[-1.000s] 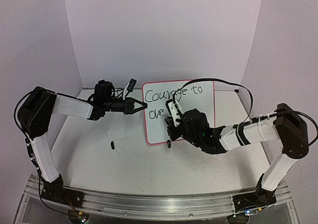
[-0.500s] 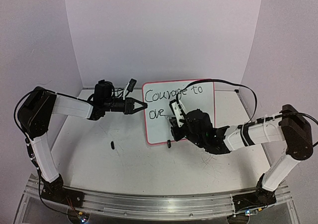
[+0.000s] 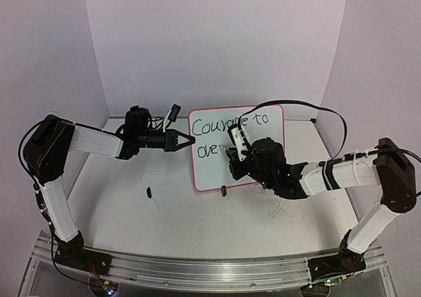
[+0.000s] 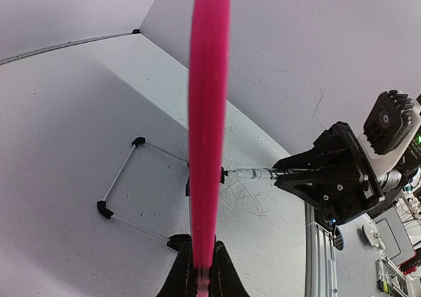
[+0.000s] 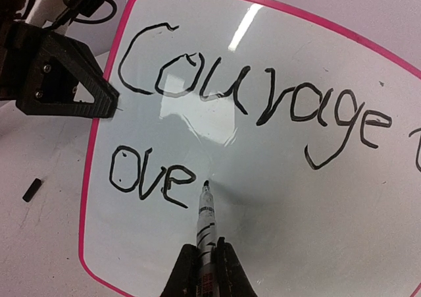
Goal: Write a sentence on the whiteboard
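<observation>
The whiteboard (image 3: 209, 172), white with a pink frame, stands upright at mid table and reads "Courage to" over "ove". My left gripper (image 3: 188, 140) is shut on its left edge; the left wrist view shows the whiteboard (image 4: 209, 112) edge-on between the left gripper (image 4: 202, 270) jaws. My right gripper (image 3: 234, 153) is shut on a marker (image 5: 205, 218). The marker's black tip is at the whiteboard (image 5: 283, 198) face just right of "ove". From the left wrist, the marker (image 4: 253, 174) meets the board's front side, with the right gripper (image 4: 289, 176) behind it.
A small black cap (image 3: 149, 192) lies on the table left of the board, also the cap (image 5: 31, 189) in the right wrist view. A thin wire stand (image 4: 125, 178) sits behind the board. The right arm's cable (image 3: 309, 106) loops over the board's top right corner. White walls enclose the table.
My right gripper has shifted a little right and up along the board with the marker. The left gripper and the board have not moved. The writing looks the same.
</observation>
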Robot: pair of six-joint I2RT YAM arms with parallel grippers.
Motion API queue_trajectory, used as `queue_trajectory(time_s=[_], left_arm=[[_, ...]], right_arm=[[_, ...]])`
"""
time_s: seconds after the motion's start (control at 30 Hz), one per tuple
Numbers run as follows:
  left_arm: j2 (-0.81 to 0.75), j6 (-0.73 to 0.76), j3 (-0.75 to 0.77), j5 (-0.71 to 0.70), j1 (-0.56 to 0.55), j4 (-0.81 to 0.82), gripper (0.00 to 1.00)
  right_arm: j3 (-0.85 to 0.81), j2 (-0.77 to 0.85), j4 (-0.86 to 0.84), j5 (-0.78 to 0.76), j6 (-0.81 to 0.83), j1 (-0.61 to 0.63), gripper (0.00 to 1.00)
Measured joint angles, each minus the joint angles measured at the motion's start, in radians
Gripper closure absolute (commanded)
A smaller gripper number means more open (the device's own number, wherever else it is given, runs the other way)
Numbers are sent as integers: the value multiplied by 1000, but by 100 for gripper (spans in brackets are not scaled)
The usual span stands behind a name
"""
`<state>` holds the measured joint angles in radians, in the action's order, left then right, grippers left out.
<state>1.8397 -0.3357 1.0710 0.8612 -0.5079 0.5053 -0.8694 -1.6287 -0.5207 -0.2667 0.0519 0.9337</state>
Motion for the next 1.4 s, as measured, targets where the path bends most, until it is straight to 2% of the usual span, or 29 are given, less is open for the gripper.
queue_trajectory(time_s=[0.83,1.4], left_arm=[[0,0,0,0,0,0,100],[0,0,0,-1,0,0,100]], right_arm=[[-27,-37,-7,-8,-2,1,100],[14,-37,5,-5,-47,21,100]])
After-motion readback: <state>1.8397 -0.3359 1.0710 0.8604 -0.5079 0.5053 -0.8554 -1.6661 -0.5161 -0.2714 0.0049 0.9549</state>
